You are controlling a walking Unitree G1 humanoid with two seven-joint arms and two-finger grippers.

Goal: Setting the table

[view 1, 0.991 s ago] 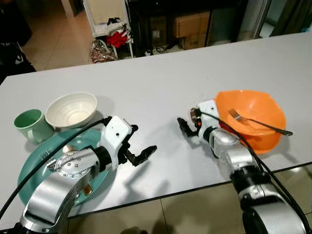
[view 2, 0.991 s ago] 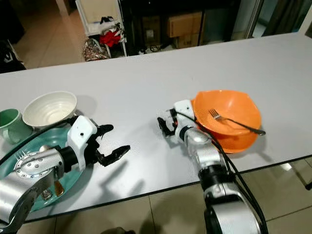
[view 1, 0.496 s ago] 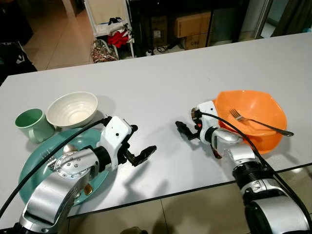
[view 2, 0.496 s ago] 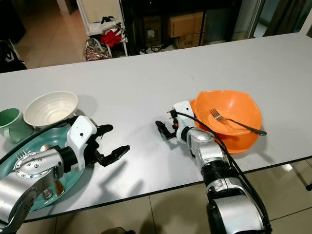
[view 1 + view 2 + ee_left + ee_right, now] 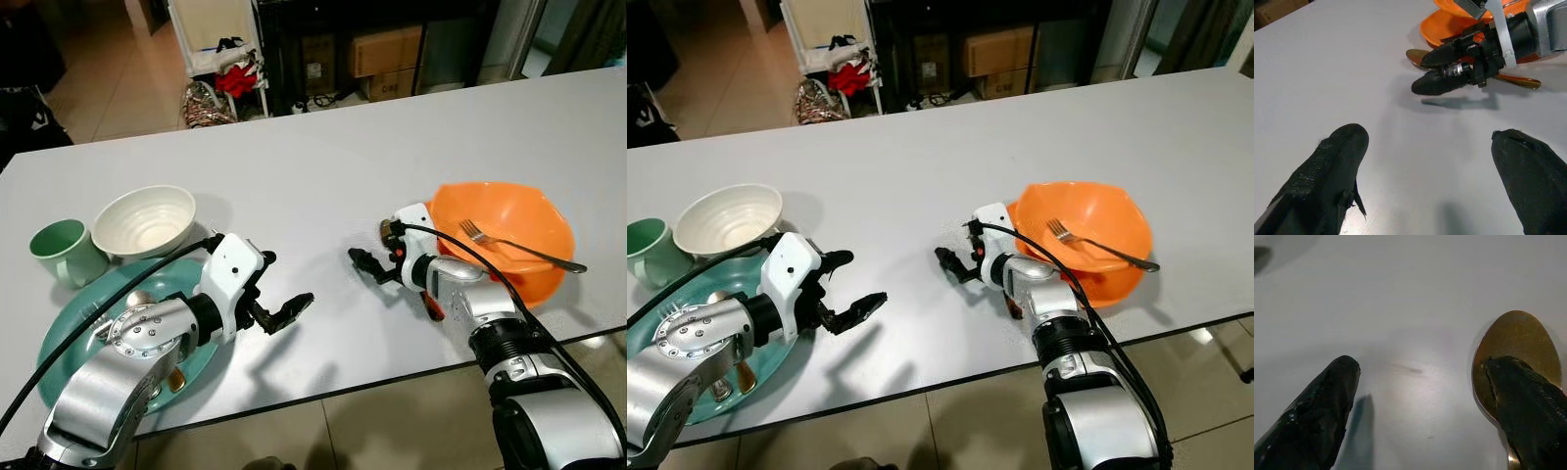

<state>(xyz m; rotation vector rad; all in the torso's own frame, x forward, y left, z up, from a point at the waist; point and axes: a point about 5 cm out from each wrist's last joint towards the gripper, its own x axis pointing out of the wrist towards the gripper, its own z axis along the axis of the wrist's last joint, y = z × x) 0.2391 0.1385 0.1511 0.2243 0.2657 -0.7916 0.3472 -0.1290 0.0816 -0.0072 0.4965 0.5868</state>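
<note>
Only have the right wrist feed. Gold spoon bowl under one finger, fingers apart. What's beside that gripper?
Observer: An orange bowl sits just to the right of the right gripper, with a fork lying in it.
Operator: Left arm?
Observer: The left gripper is open, well above the table next to a teal plate.
Operator: Other dishes?
Observer: A white bowl and a green mug stand behind that plate.
</note>
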